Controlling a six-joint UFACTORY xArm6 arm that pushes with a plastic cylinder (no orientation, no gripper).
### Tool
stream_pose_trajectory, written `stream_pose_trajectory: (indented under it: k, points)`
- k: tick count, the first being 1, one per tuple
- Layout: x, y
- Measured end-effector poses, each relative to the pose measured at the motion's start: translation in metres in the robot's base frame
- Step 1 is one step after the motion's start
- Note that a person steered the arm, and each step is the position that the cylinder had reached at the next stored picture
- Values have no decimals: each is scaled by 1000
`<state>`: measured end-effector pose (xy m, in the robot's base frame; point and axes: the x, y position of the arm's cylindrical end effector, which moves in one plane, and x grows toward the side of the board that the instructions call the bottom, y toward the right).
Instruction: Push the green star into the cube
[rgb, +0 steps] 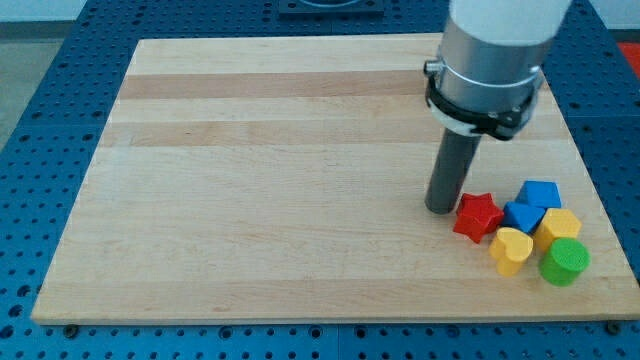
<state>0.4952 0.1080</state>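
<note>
You can see only part of the arm (500, 50) above its collar; the top edge cuts it. The blue block (520, 216) at 3 o'clock of my tip (440, 208) sits half hidden, shape unclear.

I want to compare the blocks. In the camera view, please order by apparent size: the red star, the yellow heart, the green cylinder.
1. red star, touching my tip on its left side.
2 and 3. yellow heart and green cylinder: these look alike in size, and they sit nearer the view's bottom, so I do not rank them.
</note>
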Motion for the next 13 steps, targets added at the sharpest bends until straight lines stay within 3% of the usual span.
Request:
stream_pose_trajectory:
  k: [1, 3, 4, 6, 10, 13]
  points:
    - [-24, -41]
    - [-119, -69]
    - [-163, -64]
    - [-222, 1]
    - [-243, 81]
    - [-196, 78]
